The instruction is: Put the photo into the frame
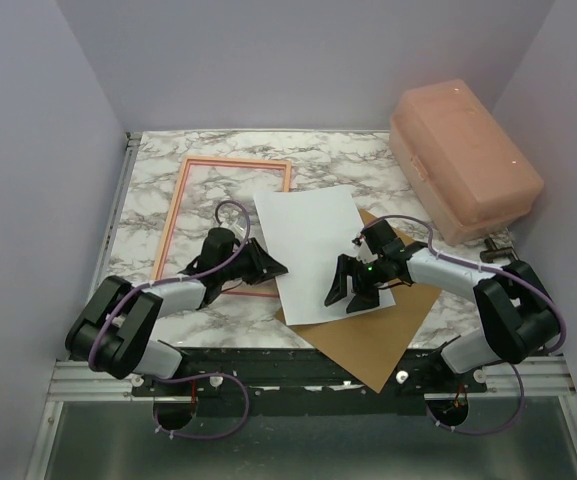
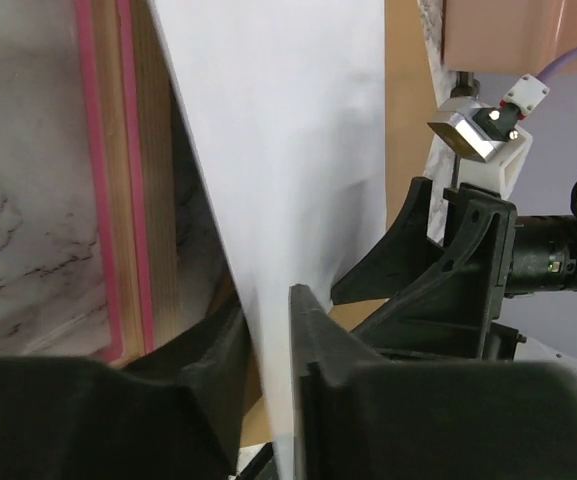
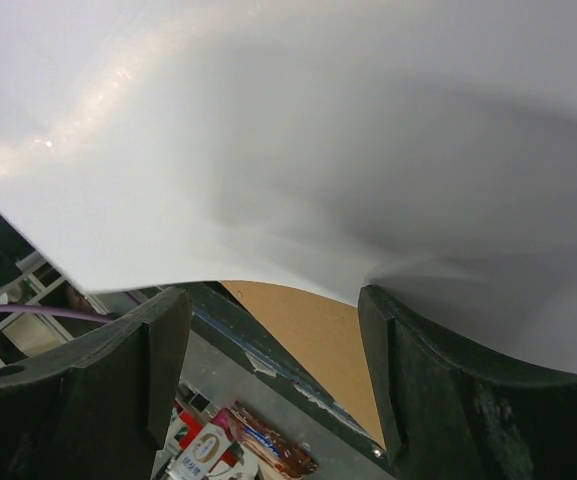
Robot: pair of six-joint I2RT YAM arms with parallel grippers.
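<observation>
The photo (image 1: 313,250) lies white back up, partly on a brown backing board (image 1: 368,345). The frame (image 1: 236,162) lies back up at the back left, orange-tan with a pink edge; it also shows in the left wrist view (image 2: 128,200). My left gripper (image 1: 273,266) is shut on the photo's left edge and holds that edge off the table; the sheet (image 2: 288,150) runs between its fingertips (image 2: 270,300). My right gripper (image 1: 351,298) is open over the photo's near right part. In the right wrist view (image 3: 273,300) its jaws stand wide apart and the bowed sheet (image 3: 318,140) touches one finger (image 3: 388,310).
A closed pink plastic box (image 1: 463,160) stands at the back right. The brown board (image 3: 308,330) overhangs the table's near edge. The marble table top (image 1: 158,170) is walled at the left, back and right. My right arm shows in the left wrist view (image 2: 448,270).
</observation>
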